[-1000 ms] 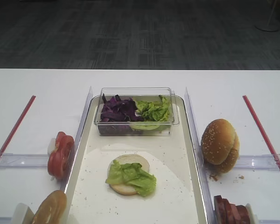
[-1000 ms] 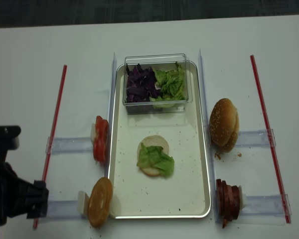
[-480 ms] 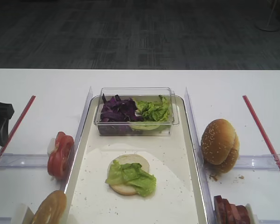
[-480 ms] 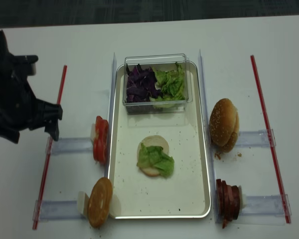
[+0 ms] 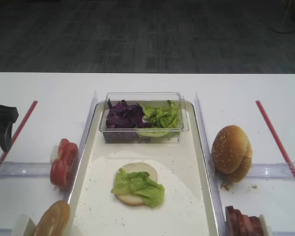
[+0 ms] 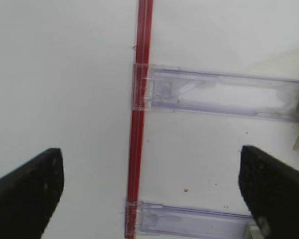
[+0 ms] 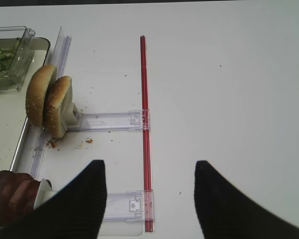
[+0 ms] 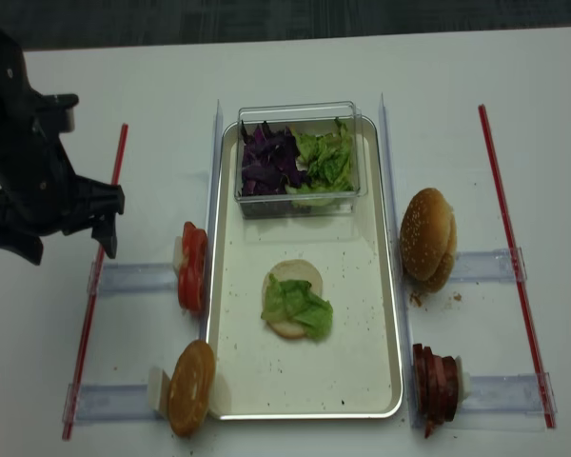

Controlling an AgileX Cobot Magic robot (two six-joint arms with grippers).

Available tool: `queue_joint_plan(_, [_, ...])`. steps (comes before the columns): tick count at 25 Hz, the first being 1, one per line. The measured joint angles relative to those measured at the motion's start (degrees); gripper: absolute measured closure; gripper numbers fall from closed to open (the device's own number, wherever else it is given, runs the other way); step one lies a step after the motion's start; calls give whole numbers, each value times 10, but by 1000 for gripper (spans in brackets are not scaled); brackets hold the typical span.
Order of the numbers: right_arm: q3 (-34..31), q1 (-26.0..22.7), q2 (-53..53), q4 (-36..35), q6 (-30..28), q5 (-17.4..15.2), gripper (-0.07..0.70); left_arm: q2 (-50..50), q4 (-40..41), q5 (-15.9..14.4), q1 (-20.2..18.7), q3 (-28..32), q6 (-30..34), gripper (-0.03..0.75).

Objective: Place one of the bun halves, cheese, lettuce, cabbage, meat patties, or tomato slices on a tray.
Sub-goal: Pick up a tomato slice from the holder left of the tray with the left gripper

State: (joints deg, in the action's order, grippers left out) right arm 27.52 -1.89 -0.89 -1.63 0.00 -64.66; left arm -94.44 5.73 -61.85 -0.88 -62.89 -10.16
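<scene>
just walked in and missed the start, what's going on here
A two-armed robot is building a burger. On the tray lies a bun half topped with lettuce. The left gripper, open and empty, hovers over the table left of the tomato slices. The right gripper is open too, holding nothing, near the meat patties.

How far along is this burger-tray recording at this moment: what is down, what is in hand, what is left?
Done: a bun half topped with lettuce lies on the tray. In hand: nothing; the left gripper hangs open beside the tomato slices, and the right gripper is open too. Left: the tomato slices and meat patties stand off-tray.
</scene>
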Motion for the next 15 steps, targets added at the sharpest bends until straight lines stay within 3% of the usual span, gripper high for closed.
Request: queue_joint_plan(15, [0, 0, 0, 0, 0, 0, 204, 0, 0, -1, 0, 0, -16, 62])
